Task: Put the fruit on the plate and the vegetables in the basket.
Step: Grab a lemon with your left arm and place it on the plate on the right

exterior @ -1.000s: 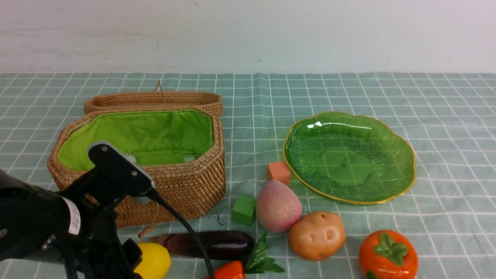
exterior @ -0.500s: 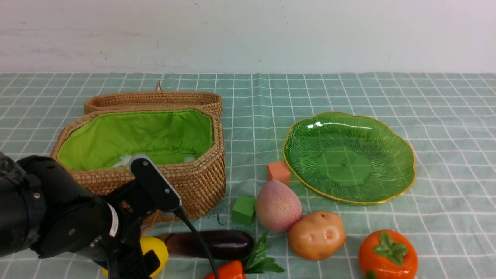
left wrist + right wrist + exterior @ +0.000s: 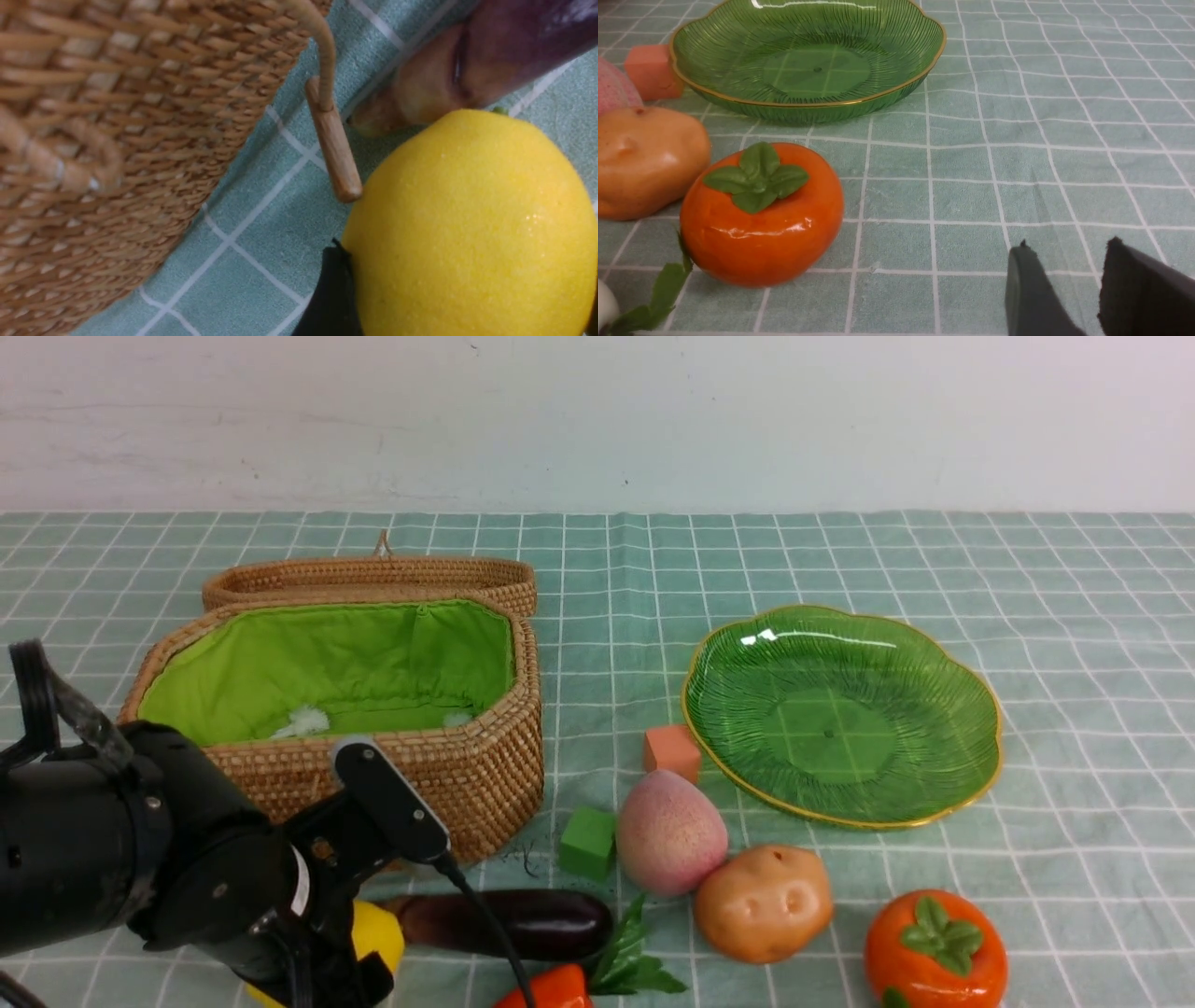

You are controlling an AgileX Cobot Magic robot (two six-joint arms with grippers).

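While the left hand (image 3: 463,303) has dropped lower around the lemon (image 3: 472,219), its grip cannot be told.

Staged tabletop test setup: checked green cloth (image 3: 840,551), bare white wall (image 3: 597,420).

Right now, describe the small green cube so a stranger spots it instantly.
Find the tan woven wicker basket with green lining. Between its near right corner and the fuzzy pink peach sits the small green cube. The only other cube is orange.
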